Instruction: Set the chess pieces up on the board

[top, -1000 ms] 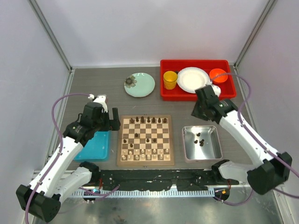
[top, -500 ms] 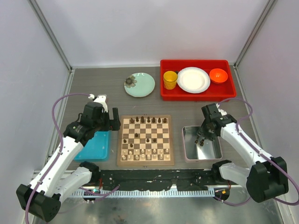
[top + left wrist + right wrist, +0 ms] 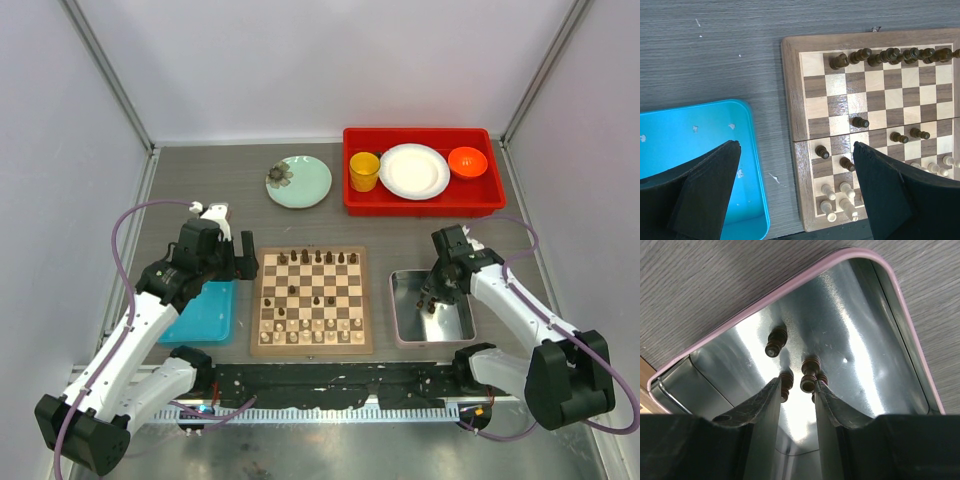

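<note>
The right hand is down inside the metal tray, its fingers a narrow gap apart. A few dark chess pieces lie there, one just past the tips. The left hand hangs spread wide between the blue tray and the board, where the other pieces stand. On the far tabletop, a red bin holds three things: a yellow cup, a white plate and an orange bowl.

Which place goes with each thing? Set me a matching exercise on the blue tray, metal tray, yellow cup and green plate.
Things:
1 blue tray
2 metal tray
3 yellow cup
4 green plate

Places:
A in the red bin
B right of the board
C left of the board
D on the table, beyond the board

Pairs: 1-C, 2-B, 3-A, 4-D
</note>
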Action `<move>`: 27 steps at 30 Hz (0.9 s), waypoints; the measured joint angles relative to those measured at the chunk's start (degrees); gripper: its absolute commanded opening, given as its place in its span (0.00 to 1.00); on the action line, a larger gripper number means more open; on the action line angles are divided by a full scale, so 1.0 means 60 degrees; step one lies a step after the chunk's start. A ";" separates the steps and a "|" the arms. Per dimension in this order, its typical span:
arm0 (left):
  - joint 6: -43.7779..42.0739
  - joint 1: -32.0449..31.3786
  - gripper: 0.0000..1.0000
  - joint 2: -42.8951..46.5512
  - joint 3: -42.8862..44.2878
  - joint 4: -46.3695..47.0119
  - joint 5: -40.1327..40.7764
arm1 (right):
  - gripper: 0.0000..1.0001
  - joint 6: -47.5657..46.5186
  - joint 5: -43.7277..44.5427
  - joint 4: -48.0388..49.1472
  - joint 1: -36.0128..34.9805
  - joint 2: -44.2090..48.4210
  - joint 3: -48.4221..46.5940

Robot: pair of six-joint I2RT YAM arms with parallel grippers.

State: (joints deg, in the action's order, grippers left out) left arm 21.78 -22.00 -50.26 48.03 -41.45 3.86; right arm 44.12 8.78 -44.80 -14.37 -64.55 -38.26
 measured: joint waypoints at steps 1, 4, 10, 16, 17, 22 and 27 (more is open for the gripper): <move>0.0000 0.0000 1.00 0.0000 0.0000 0.0000 -0.0004 | 0.38 0.0000 0.0004 0.0018 0.0004 0.0000 0.0004; 0.0004 0.0000 0.99 0.0000 0.0000 0.0000 -0.0004 | 0.38 0.0000 0.0004 0.0033 0.0022 0.0004 0.0004; 0.0000 0.0000 1.00 0.0000 0.0004 0.0000 -0.0007 | 0.38 0.0004 0.0015 -0.0033 0.0044 0.0135 -0.0004; 0.0000 0.0000 1.00 0.0000 0.0000 0.0000 -0.0007 | 0.39 0.0000 0.0102 -0.0339 0.0051 0.0335 -0.0149; 0.0000 0.0000 0.99 0.0000 0.0000 0.0000 -0.0007 | 0.39 -0.0004 0.0102 -0.0379 0.0051 0.0364 -0.0175; 0.0000 0.0000 1.00 0.0000 0.0000 0.0000 -0.0007 | 0.39 -0.0015 0.0095 -0.0488 0.0051 0.0379 -0.0182; 0.0000 0.0000 1.00 0.0000 0.0000 0.0000 -0.0007 | 0.39 -0.0033 0.0087 -0.0470 0.0051 0.0342 -0.0175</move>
State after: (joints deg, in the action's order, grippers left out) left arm 21.78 -22.00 -50.26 48.03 -41.45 3.81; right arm 43.92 9.30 -47.62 -14.06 -62.50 -39.31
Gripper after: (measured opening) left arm 0.996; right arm 0.391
